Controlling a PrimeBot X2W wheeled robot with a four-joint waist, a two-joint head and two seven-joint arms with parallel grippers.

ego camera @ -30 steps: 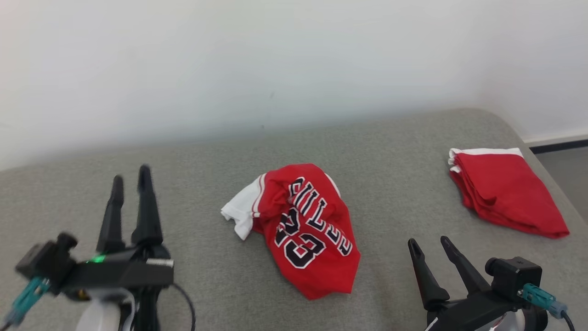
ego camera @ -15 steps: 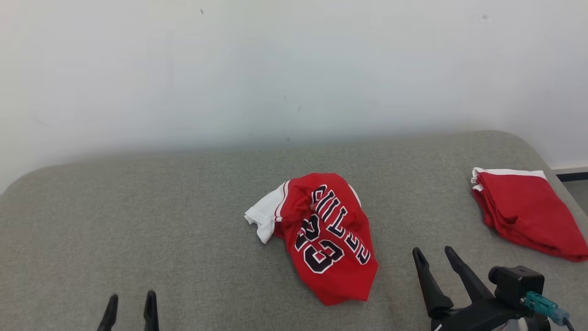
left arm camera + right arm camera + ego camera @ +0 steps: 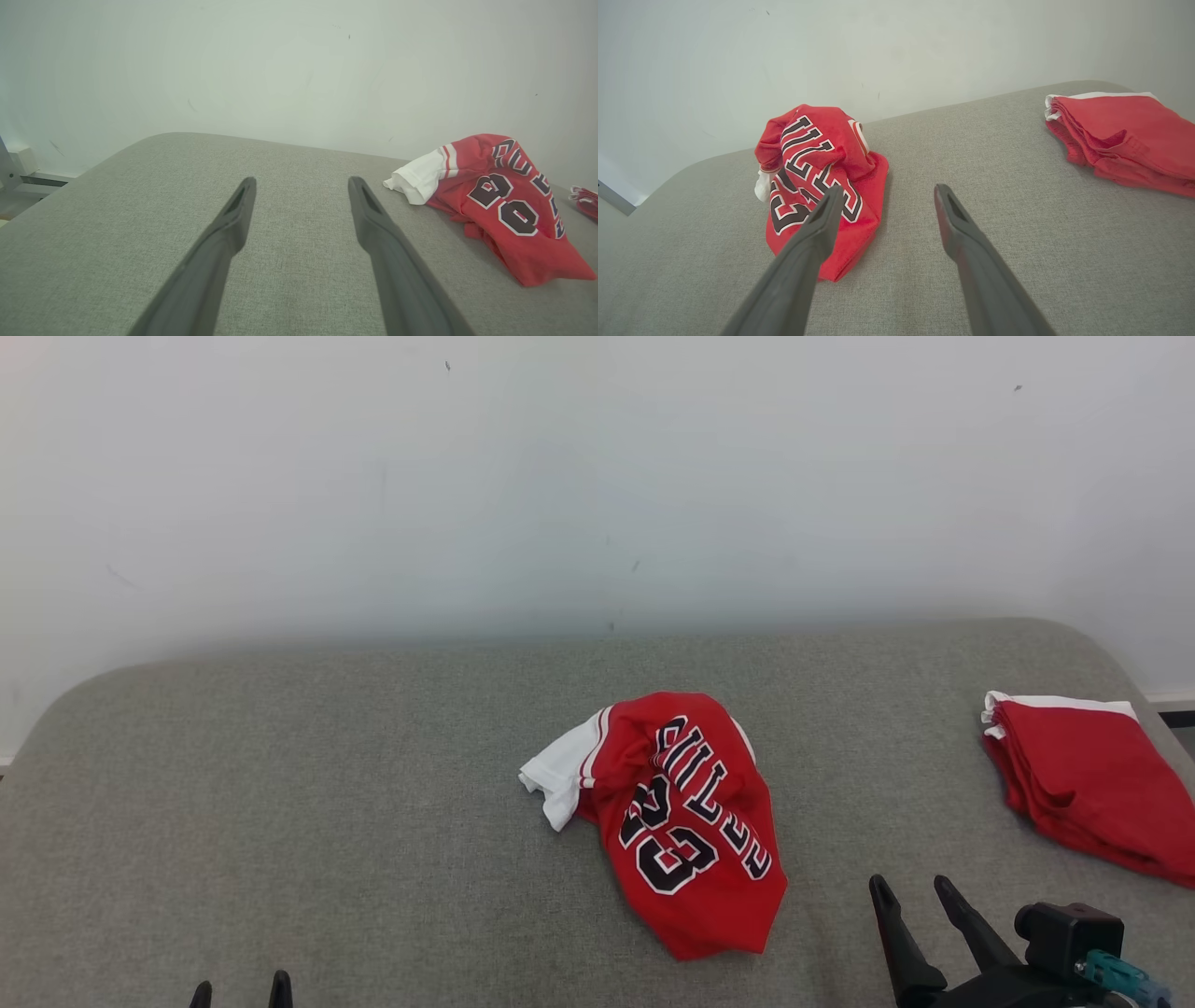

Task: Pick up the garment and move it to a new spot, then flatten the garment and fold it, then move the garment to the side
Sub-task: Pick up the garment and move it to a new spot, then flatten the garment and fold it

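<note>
Red jersey [image 3: 677,821] crumpled mid-surface [image 3: 280,803], untouched. Left pincer [image 3: 301,184] spread, empty, well apart from it. Right pincer [image 3: 887,191] spread, empty, near hem. Cloth likely light, limp, will sag when lifted. Pinch raised bunched fold by white sleeve [image 3: 555,779].

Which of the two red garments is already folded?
The plain garment at the right, a flat stack; the numbered jersey in the middle lies crumpled.

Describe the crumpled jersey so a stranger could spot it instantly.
On the grey padded surface by the white wall, look near the middle. The crumpled jersey lies there; its white sleeve and black 23 set it apart from the folded red garment at the right.
</note>
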